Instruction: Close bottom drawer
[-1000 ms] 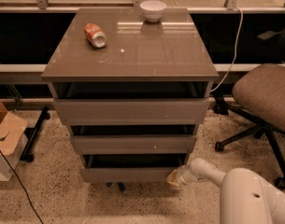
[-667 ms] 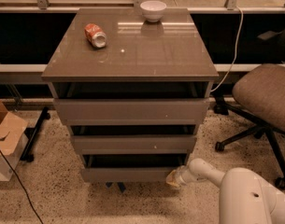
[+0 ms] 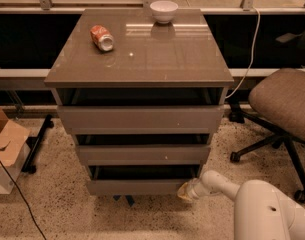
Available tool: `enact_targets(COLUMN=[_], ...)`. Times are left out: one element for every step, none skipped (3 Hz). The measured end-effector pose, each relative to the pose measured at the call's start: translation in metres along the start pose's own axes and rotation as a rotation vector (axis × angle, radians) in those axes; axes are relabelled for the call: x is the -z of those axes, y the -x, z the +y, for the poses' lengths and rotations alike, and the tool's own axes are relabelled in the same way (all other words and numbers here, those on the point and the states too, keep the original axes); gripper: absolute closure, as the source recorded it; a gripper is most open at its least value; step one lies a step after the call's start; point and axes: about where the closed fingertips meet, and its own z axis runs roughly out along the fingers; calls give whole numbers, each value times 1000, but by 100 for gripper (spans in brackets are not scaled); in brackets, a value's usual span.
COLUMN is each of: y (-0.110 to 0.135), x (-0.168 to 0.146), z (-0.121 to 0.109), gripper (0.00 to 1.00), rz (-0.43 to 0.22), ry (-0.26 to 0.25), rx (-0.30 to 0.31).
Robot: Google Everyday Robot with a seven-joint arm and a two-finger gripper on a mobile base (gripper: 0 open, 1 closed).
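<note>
Bottom drawer slightly open, claw at its front right corner

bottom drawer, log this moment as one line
task: close bottom drawer | state: looks slightly open, dark gap above front | gripper: at the front's right end in camera view | contact: cannot tell

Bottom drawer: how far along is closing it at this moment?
Done: the approach. The gripper sits low at the right end of the bottom drawer, close against its front. In hand: the push, which seems to be only starting. Left: the closing itself, since the drawer stands out from the cabinet, with a dark gap showing above its front.
</note>
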Motion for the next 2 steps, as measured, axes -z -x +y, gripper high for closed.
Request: enact_targets(y=[0, 1], x=[-2, -4], z=[2, 4], gripper=[11, 0], rz=[-1, -2], ry=[4, 7], rx=[0, 0])
